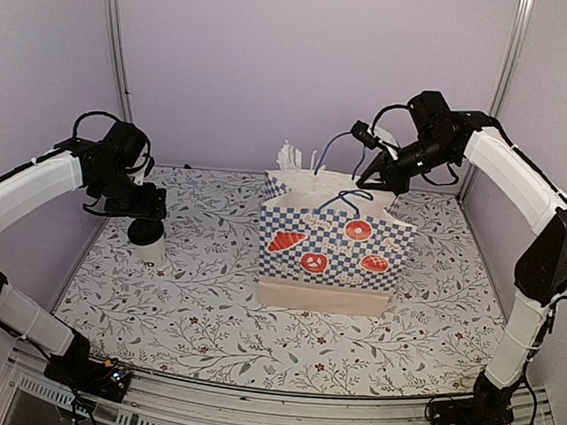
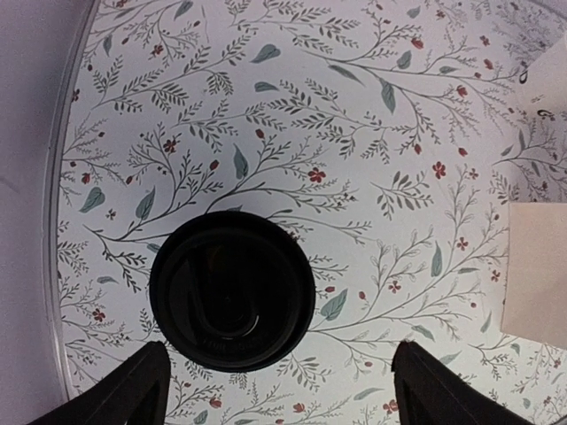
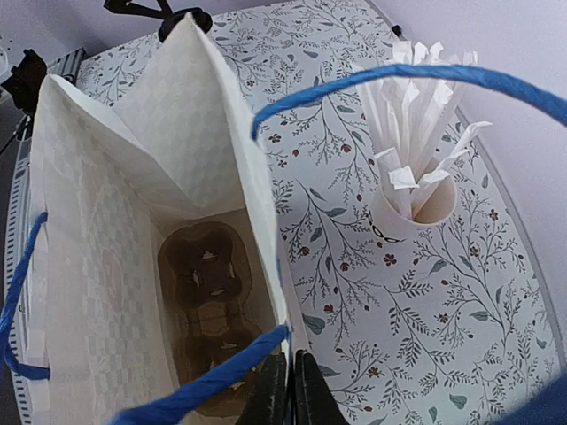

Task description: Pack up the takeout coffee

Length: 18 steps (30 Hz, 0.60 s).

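The takeout coffee [image 1: 147, 245], a white cup with a black lid [image 2: 232, 290], stands upright on the left of the flowered table. My left gripper [image 1: 148, 216] hovers right above it, open; in the left wrist view the gripper [image 2: 279, 356] has its fingers [image 2: 133, 390] spread wide, with the lid near the left finger, untouched. My right gripper [image 1: 378, 179] is shut on the back rim of the blue-checked paper bag [image 1: 326, 242], next to a blue handle. In the right wrist view the gripper [image 3: 290, 382] pinches the bag wall [image 3: 257, 212], and the bag stands open.
A brown pulp cup carrier [image 3: 205, 292] lies at the bottom of the bag. A white cup with white straws [image 3: 416, 190] stands behind the bag, also in the top view [image 1: 290, 161]. Purple walls close the table at the back and sides.
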Motion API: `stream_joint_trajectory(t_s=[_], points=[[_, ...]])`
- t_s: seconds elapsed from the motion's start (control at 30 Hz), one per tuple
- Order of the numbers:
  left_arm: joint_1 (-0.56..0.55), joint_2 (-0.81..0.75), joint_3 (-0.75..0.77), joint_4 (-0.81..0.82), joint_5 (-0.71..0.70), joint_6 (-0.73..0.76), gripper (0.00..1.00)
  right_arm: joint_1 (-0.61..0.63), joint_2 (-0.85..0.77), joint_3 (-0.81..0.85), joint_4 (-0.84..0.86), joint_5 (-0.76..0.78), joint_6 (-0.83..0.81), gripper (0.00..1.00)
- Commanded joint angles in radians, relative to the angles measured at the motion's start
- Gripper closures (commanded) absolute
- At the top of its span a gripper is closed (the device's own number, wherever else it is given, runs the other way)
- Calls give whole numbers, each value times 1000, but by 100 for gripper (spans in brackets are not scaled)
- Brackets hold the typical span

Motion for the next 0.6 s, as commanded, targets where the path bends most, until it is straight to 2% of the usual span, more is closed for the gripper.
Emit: stream_joint_trajectory(t_s=[0.0,0.03,0.13,0.33,0.43,0.57], points=[[35,8,-23,-29,-5,-14,11,-6,41,43,12,22,21,76],[39,11,-25,-30,-7,-12,12,-6,40,45,14,24,25,68],[48,25,-21,-32,-12,-8,15,-6,10,53,10,20,31,53],[70,81,3,-35,-23,5,19,-24,-137,12,-2,62,24,39],[78,113,17,-39,-18,12,19,-76,-250,-97,54,67,33,34],[83,154,32,-49,-39,19,18,-218,-422,-374,225,24,84,26]])
